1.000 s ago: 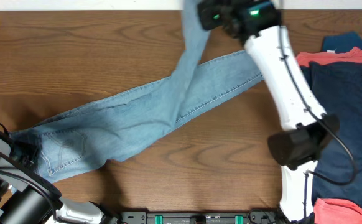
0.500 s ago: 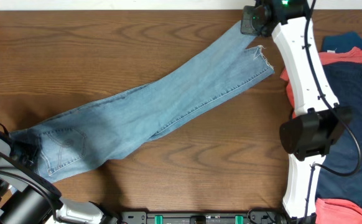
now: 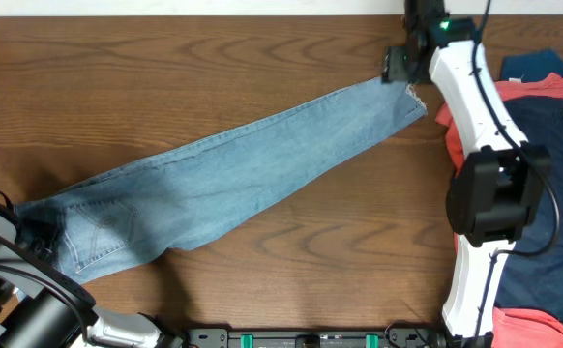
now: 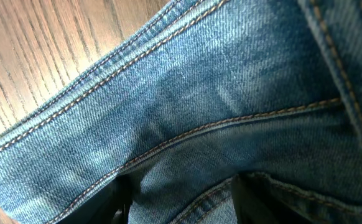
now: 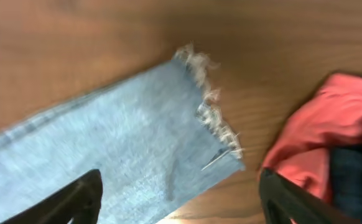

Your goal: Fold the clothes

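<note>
Left of the clothes pile (image 3: 543, 145), the jeans (image 3: 233, 184) now lie flat and straight. Right claw (image 5: 181, 193) just dropped the hem (image 5: 212, 106), wide open, empty. Left claw (image 4: 181, 196) rests half open at the waist (image 4: 168, 93). Folding can start.

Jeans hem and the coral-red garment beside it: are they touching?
Apart. Right wrist view shows bare table between the frayed jeans hem and the coral-red garment.
</note>
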You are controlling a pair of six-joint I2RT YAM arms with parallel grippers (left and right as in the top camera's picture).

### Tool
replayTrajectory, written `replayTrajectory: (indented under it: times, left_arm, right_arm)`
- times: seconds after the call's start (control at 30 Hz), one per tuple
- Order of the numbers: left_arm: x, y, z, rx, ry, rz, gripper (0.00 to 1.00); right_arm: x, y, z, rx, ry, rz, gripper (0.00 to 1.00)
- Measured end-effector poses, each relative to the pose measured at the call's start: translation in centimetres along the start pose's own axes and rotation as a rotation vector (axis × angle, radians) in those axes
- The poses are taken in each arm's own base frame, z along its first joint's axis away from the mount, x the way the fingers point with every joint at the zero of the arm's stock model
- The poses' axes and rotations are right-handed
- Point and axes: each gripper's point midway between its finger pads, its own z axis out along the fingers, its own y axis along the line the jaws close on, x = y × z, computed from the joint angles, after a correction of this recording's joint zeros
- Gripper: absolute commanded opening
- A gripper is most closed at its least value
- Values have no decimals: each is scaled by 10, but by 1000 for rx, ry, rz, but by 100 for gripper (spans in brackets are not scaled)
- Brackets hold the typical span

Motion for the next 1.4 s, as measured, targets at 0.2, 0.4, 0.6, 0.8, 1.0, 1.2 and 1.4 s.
replayTrajectory:
  times: [0.2,0.4,0.6,0.8,1.0,1.2,1.4]
  left_arm:
    - [0,-1,0,3,1,0,59]
    - [0,-2,0,8,0,0,60]
    - [0,-3,0,15,0,-8,31]
    - [-3,-5,-1,31,-2,4,34]
    - [-7,-23,-16,128,16,26,61]
    - [-16,-38,-61,245,-70,41,67]
    - [-15,-47,-126,390,-193,67,68]
  right_arm:
    - [-15,10,11,-55,-82,-77,75]
    - [-28,7,20,-71,-152,-77,66]
    - [12,-24,44,-89,-11,8,54]
    - [14,-58,56,-246,-18,158,61]
    - [27,-67,67,-414,-24,240,61]
    - [45,-47,78,-506,-25,232,59]
    - [47,-38,78,-563,-44,228,35]
